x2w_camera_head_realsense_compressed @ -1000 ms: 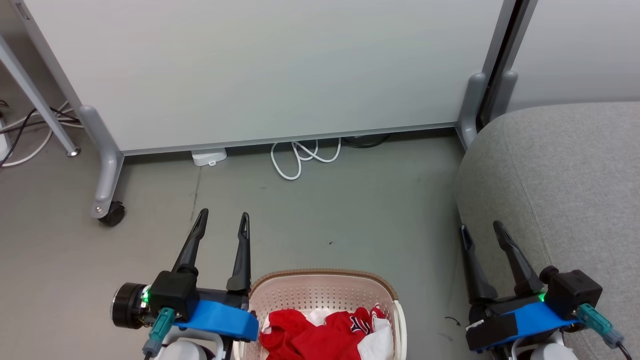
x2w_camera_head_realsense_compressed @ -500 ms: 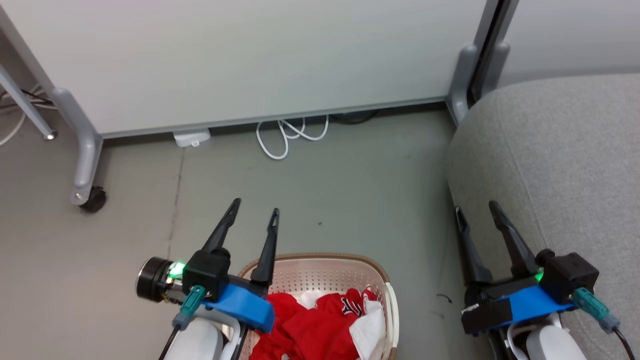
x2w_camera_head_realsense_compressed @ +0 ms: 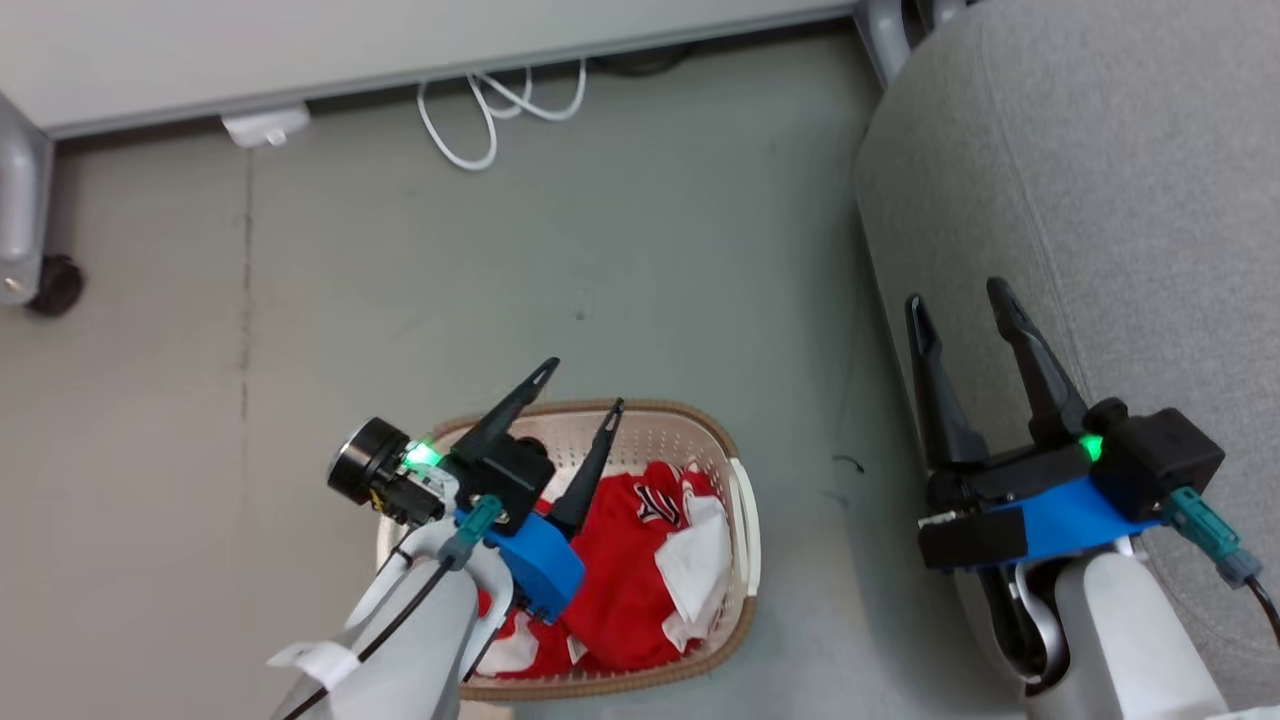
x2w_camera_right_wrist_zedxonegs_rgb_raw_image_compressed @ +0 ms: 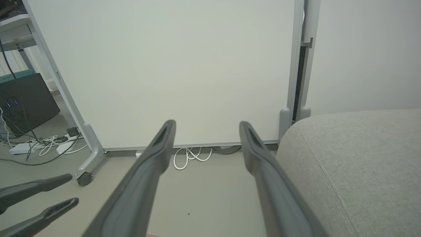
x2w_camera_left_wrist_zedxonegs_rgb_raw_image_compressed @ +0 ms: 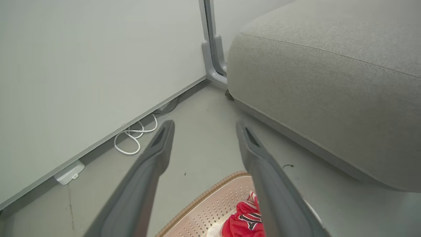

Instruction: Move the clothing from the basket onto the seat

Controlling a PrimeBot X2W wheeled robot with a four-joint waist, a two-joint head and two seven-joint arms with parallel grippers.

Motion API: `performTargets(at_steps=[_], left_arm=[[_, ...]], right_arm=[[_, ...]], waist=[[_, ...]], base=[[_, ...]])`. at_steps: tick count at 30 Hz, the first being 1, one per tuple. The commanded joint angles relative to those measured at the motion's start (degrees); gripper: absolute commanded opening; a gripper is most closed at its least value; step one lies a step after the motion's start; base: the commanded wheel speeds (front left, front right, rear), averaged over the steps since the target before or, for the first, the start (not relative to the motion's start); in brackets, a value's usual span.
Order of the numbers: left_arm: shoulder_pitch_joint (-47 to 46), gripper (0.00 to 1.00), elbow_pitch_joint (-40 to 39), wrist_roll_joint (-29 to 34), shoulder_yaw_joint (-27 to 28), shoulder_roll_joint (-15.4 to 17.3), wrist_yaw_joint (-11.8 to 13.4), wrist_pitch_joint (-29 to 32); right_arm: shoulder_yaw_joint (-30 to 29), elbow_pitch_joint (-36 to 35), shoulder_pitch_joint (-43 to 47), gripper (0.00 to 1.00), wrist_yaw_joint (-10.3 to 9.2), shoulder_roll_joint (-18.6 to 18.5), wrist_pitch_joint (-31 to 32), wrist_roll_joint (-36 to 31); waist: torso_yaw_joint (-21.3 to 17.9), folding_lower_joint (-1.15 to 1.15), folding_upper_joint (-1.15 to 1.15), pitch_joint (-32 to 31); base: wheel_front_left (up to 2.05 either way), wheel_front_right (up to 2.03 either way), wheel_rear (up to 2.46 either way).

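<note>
Two grippers sit in front of me on the head camera, both with fingers spread wide and nothing between them. My left gripper (x2w_camera_head_realsense_compressed: pixel 586 383) hangs over the far-left part of the basket (x2w_camera_head_realsense_compressed: pixel 745 520), its fingers slanting toward the far rim. From this angle I can't quite say whether its inner finger brushes the fabric or clears it. The clothing (x2w_camera_head_realsense_compressed: pixel 620 580) is all in the basket, a red heap with white patches and dark lettering on one fold. The basket stands on the grey floor (x2w_camera_head_realsense_compressed: pixel 300 300) just beside the seat (x2w_camera_head_realsense_compressed: pixel 1100 180), with a strip of bare floor between them. My right gripper (x2w_camera_head_realsense_compressed: pixel 953 293) hovers along the seat's near edge, one finger over the upholstery and the other over the floor beside it. Beyond the basket, a looped white cable (x2w_camera_head_realsense_compressed: pixel 480 110) lies at the foot of a pale partition panel (x2w_camera_head_realsense_compressed: pixel 400 30).
</note>
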Motion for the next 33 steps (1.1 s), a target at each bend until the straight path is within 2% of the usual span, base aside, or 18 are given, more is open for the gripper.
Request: performTargets(at_steps=[1,10,18,25,31,33], left_arm=[[-2.4,1.0,2.3,-0.2,-2.6,0.9,-0.1,-0.2],[-11.6,1.0,12.6,-3.9,-14.6,2.0,-0.1,-0.2],[-18.8,1.0,22.9,-4.3,-27.0,2.2,-0.1,-0.2],[-22.8,1.0,32.0,-6.2,-38.1,1.2,-0.1,-0.1],[-25.5,1.0,37.1,-6.8,-44.4,0.2,-0.1,1.4],[-25.8,1.0,37.5,-6.3,-44.8,0.2,-0.1,1.9]], right_arm=[[0.3,-0.6,-1.8,1.0,0.03,-0.2,-0.2,-0.4],[-0.3,-2.5,-5.7,1.0,0.03,-0.6,-0.2,-1.8],[0.0,-4.3,-8.3,1.0,0.03,-0.7,-0.2,-2.6],[0.2,-5.1,-9.9,1.0,0.03,-0.7,-0.2,-2.8],[-0.2,-6.0,-11.1,1.0,0.03,-1.0,-0.2,-3.0],[-0.2,-6.2,-11.3,1.0,0.03,-1.0,-0.2,-3.0]], waist=[[-2.0,-0.01,0.0,4.6],[-2.9,-0.01,0.0,13.2],[-3.2,-0.01,0.0,19.9],[-3.6,-0.01,0.0,24.0],[-3.9,-0.01,0.0,27.2],[-4.0,-0.01,0.0,27.8]], base=[[0.0,0.0,0.0],[0.0,0.0,0.0],[0.0,0.0,0.0],[0.0,0.0,0.0],[0.0,0.0,0.0],[0.0,0.0,0.0]])
